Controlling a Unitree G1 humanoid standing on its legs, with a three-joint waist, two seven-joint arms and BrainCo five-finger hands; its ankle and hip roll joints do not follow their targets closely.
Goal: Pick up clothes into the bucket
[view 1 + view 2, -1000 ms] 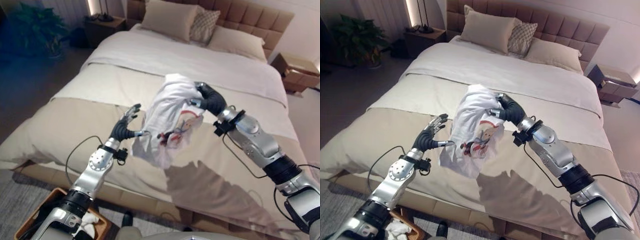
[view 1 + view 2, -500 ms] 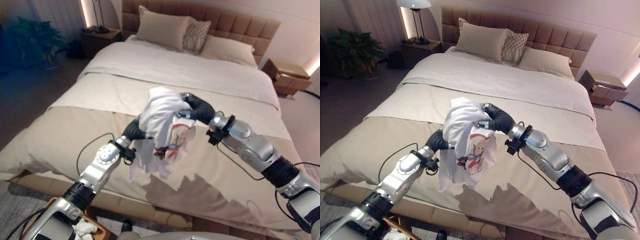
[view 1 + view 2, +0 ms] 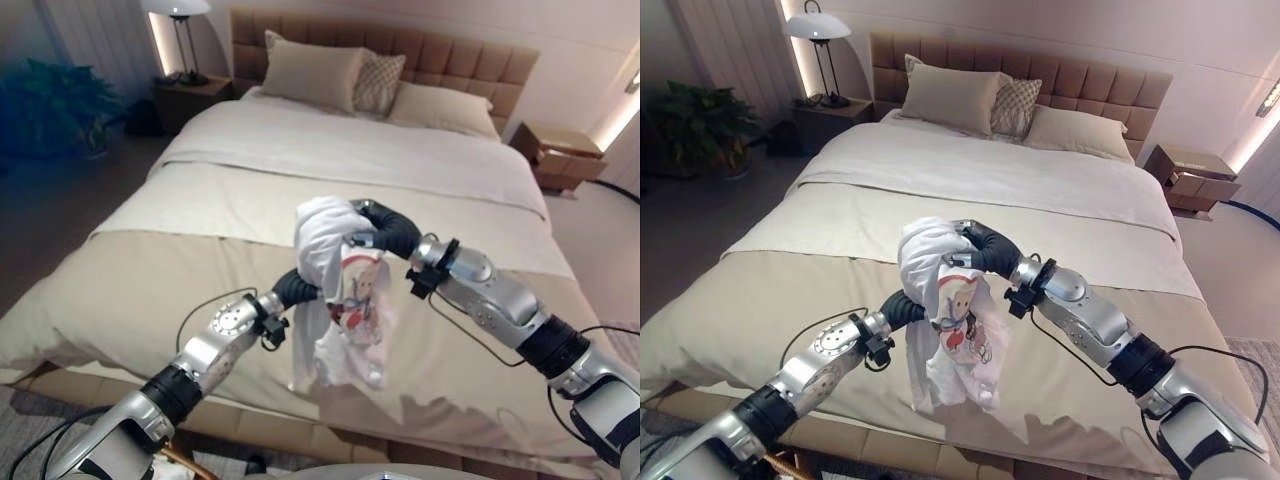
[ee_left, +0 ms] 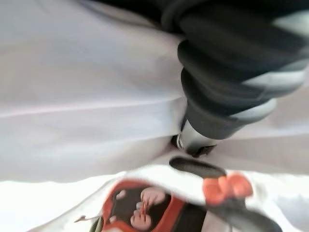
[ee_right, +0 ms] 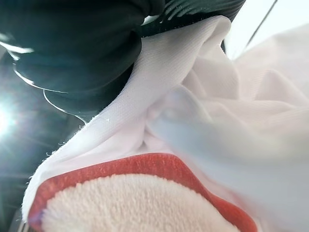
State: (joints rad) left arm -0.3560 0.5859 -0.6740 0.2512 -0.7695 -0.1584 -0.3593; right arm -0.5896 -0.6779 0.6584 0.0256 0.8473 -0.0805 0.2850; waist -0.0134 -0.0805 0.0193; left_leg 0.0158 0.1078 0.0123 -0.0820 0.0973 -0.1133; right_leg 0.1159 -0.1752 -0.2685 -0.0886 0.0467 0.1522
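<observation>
A: The white T-shirt (image 3: pixel 945 300) is up in the air over the foot half of the bed (image 3: pixel 1060 190), hanging free of the beige cover.

B: How does it look?

A: Bunched into a rounded wad at the top, then falling in a long crumpled drape. There's a cartoon print on the front in red, black and pale tones, facing the camera. In the right wrist view you see white knit folds pressed right against the dark cover and a red-edged cream patch below.

B: Who's got it?

A: The right hand (image 3: pixel 978 250) is clenched on the top of the wad, dark cover arched over it, cloth spilling out beneath. The left hand (image 3: pixel 904 308) is pushed in at the shirt's side, lower down; its fingers are buried in the fabric, so I can't tell whether they're closed on it.

B: And around it?

A: Pillows (image 3: pixel 955 97) against the padded headboard (image 3: pixel 1080 85), an unlit lamp (image 3: pixel 816 28) on the nightstand to the left, another nightstand (image 3: pixel 1192 172) right, a plant (image 3: pixel 692 125) far left.
</observation>
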